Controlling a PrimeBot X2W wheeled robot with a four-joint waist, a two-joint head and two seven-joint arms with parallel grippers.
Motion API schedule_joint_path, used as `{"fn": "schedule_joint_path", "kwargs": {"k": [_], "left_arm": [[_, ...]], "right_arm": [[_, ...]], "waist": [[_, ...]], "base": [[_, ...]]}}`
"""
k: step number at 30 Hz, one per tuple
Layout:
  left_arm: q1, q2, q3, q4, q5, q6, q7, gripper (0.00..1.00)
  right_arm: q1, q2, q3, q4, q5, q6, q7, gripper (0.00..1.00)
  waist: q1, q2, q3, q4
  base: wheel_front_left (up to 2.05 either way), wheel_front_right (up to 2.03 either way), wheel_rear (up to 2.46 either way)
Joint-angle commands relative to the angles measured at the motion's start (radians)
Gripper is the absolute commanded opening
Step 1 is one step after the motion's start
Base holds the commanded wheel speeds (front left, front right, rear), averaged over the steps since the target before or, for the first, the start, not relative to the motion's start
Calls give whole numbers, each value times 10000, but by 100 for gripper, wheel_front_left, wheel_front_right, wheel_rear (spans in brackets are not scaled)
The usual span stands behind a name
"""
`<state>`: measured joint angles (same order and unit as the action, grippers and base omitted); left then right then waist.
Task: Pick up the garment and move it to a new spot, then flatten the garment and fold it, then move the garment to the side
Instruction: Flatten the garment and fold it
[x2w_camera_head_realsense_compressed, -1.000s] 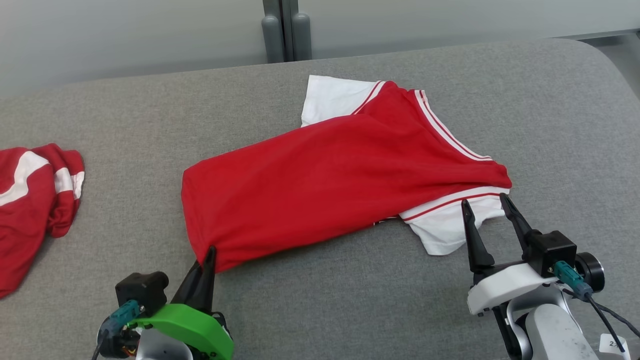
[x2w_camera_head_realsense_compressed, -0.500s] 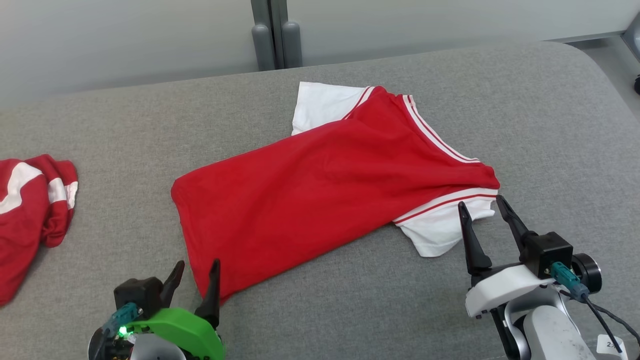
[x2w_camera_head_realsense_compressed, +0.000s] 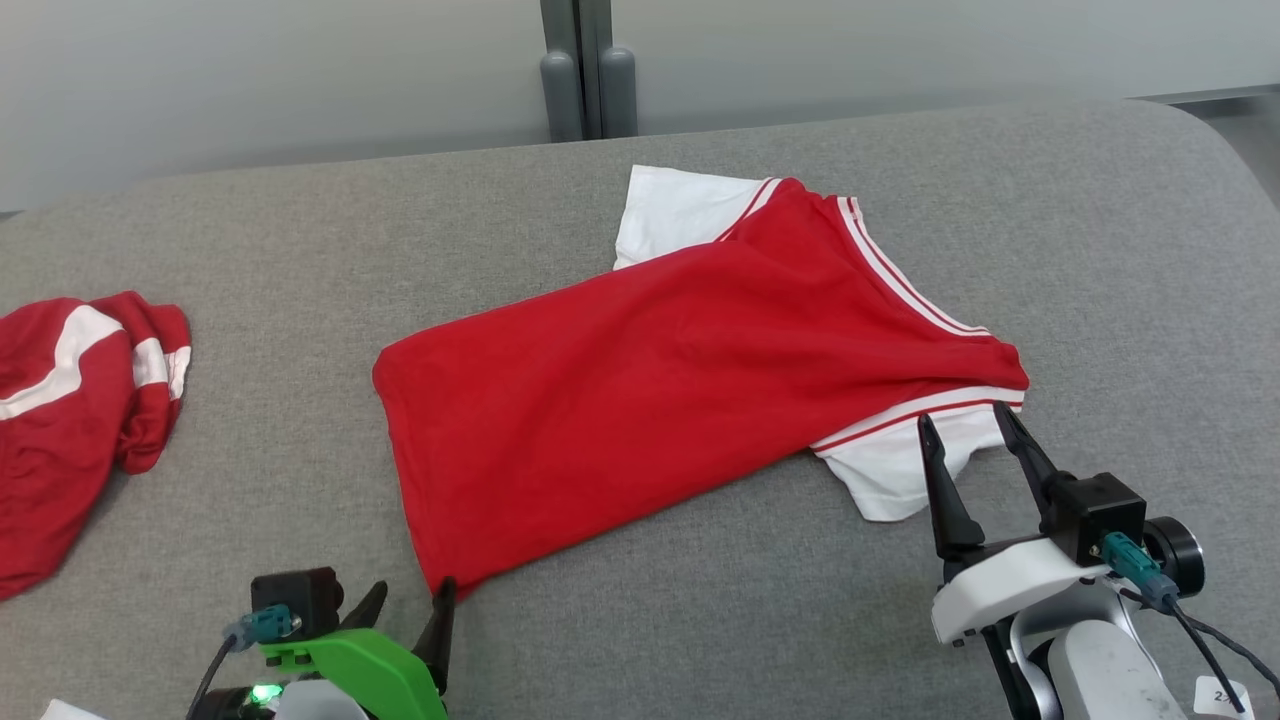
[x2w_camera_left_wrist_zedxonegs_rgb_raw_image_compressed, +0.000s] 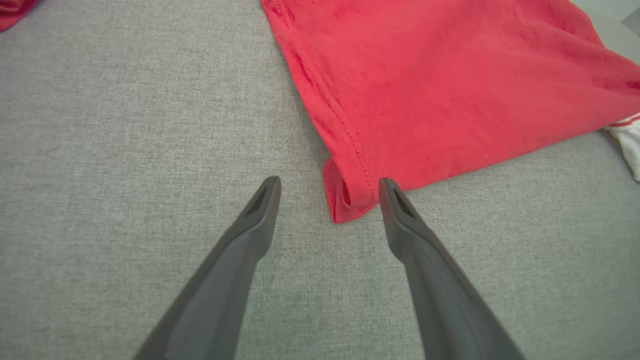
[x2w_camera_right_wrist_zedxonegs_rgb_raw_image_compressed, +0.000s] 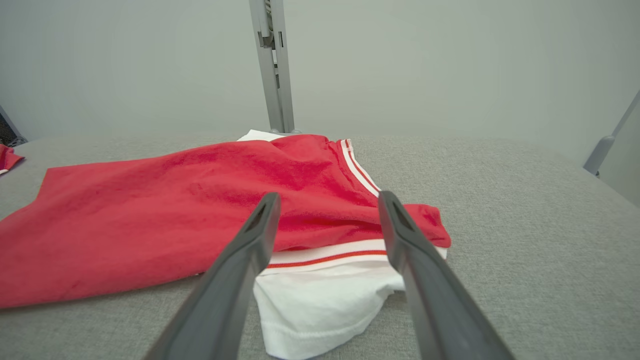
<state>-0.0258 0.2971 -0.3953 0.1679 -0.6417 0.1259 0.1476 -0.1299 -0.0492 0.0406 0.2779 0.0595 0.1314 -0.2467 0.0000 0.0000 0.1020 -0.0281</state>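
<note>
My left jaws stand apart, the shirt's (x2w_camera_left_wrist_zedxonegs_rgb_raw_image_compressed: 450, 85) hem corner lying loose between their tips. My right jaws are apart too, tips near its white sleeve (x2w_camera_right_wrist_zedxonegs_rgb_raw_image_compressed: 320, 295). The shirt lies spread mid-counter (x2w_camera_head_realsense_compressed: 1100, 250), well apart from a 2nd red garment (x2w_camera_head_realsense_compressed: 70, 420) at the left.

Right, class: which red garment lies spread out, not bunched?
The white-sleeved middle shirt lies spread out; the other red garment sits crumpled at the left edge.
</note>
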Motion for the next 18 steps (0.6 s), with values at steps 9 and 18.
{"fn": "schedule_joint_path", "kwargs": {"k": [9, 18], "left_arm": [[-1182, -165, -301, 675, -423, -494, 940, 100], [-1336, -95, -465, 356, -170, -482, 781, 100]], "right_arm": [[-189, -21, 14, -10, -1, -14, -6, 100], [-183, -21, -40, -1, 4, -14, -33, 100]], "waist": [[0, 0, 257, -214], [0, 0, 282, -263]], "base": [[0, 0, 0], [0, 0, 0]]}}
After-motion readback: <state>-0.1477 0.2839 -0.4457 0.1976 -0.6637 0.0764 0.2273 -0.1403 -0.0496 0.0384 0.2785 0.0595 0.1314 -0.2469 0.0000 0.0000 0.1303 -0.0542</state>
